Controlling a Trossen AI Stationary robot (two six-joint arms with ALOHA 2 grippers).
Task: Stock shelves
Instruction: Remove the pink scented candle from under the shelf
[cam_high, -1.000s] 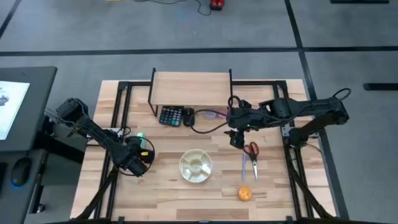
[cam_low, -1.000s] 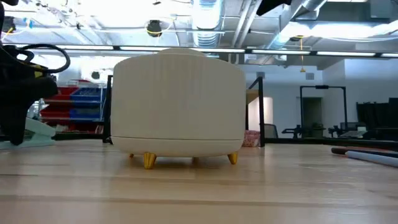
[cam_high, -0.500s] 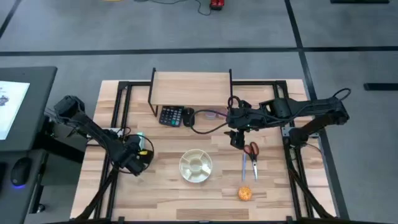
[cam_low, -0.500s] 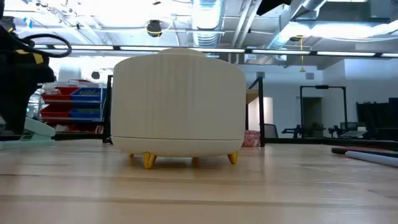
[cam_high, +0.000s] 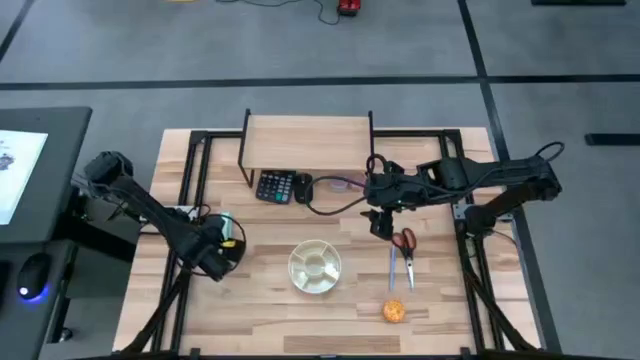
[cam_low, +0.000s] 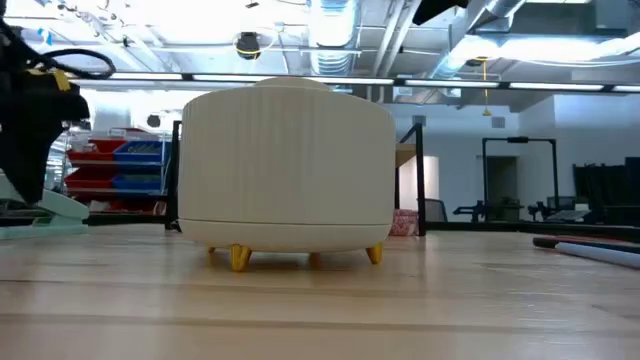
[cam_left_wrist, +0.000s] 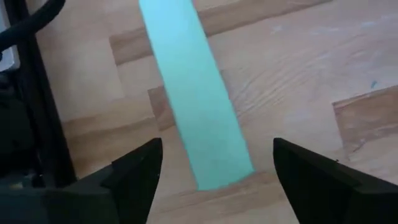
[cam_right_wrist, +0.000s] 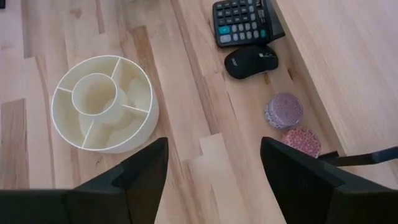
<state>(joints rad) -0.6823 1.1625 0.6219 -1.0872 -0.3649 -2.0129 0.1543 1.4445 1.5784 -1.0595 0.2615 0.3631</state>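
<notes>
The shelves (cam_high: 308, 135) are one low wood riser on black legs at the table's far edge, nothing on top. A mint-green oblong thing (cam_left_wrist: 198, 106) lies flat on the table. My left gripper (cam_left_wrist: 214, 180) hovers over its near end, open, one finger on either side and apart from it; in the high view the gripper (cam_high: 222, 241) is at the left, the mint thing (cam_high: 226, 221) just beyond. My right gripper (cam_high: 380, 227) hangs open and bare above the table, right of centre, near red-handled scissors (cam_high: 404, 242).
A calculator (cam_right_wrist: 244, 22), a black mouse (cam_right_wrist: 249, 62) and two round coasters (cam_right_wrist: 283, 111) lie by the shelf's front. A white divided bowl (cam_high: 315, 267) stands mid-table. A pen (cam_high: 392, 268) and an orange ball (cam_high: 394, 311) lie near the front right.
My left gripper has risen a little and drawn slightly toward the table's left edge, uncovering more of the mint-green thing, which has stayed where it lay.
</notes>
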